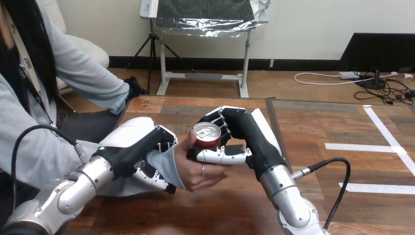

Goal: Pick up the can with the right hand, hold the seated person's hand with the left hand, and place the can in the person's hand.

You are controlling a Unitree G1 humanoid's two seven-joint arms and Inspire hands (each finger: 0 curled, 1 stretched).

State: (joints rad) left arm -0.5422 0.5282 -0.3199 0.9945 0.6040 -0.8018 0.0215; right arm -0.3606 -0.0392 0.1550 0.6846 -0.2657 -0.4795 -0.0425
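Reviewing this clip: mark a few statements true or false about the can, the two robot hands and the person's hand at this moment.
1. The right hand has its fingers and thumb curled round the can. True.
2. The can lies on its side on the table. False: it stands upright in the right hand, top facing up, just above the person's hand.
3. The left hand is curled round the person's sleeved wrist. True.
4. The person's hand reaches in from the view's right. False: it comes in from the view's left.
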